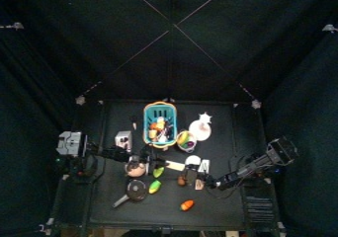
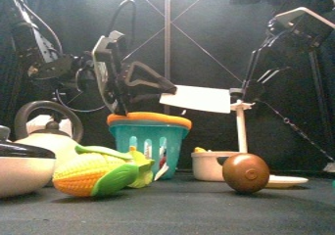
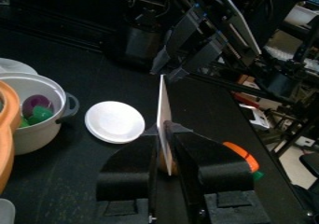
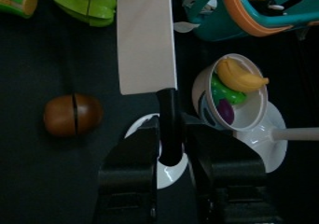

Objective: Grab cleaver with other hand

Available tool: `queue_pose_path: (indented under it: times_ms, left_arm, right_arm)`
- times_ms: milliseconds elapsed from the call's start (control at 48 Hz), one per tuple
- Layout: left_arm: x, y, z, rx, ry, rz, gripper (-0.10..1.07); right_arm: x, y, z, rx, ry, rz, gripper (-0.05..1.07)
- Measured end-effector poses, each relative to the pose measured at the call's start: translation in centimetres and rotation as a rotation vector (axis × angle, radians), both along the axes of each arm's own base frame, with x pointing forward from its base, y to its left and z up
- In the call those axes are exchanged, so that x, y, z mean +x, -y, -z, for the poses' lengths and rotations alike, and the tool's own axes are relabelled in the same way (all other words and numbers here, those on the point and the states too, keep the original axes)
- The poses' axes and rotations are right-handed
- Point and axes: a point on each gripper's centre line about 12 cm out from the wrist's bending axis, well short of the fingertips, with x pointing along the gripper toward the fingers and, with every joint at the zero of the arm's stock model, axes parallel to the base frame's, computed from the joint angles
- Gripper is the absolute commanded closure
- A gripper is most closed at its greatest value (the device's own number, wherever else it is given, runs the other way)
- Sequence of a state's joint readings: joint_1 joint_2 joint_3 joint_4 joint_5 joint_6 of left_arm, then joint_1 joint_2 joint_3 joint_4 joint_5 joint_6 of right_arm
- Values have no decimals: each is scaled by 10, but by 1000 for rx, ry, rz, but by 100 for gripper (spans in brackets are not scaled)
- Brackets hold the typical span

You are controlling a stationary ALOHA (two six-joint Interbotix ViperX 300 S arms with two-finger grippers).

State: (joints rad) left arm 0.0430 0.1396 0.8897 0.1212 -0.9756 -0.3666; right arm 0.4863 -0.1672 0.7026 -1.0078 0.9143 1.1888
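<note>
The cleaver hangs in the air above the table, its white blade roughly level. In the right wrist view its flat blade runs away from me, and its dark handle lies between the jaws of my right gripper, which is shut on it. In the left wrist view the blade shows edge-on, and my left gripper is shut on its near end. The right arm stands at the blade's far end. In the front view the left gripper is left of the blade.
A teal basket with an orange rim stands behind the cleaver. Toy corn, a white pot and a brown round fruit lie in front. A white bowl holding a banana and a white plate are nearby.
</note>
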Motion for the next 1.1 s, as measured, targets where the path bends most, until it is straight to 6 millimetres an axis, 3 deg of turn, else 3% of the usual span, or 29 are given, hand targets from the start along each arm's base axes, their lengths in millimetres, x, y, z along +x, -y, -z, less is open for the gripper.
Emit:
queue_pose_path:
  times_ms: [292, 479, 708, 1104]
  left_arm:
    - [0, 3, 4, 3, -12, 20, 58]
    - [0, 4, 5, 5, -16, 25, 58]
    - [0, 4, 4, 13, -11, 25, 58]
    - [-1, 10, 5, 113, -6, 88, 59]
  right_arm:
    - [3, -7, 2, 68, 13, -40, 54]
    - [5, -10, 8, 154, 16, -58, 35]
    - [2, -14, 0, 260, 73, -104, 13]
    - [-27, 5, -8, 494, 169, -84, 12]
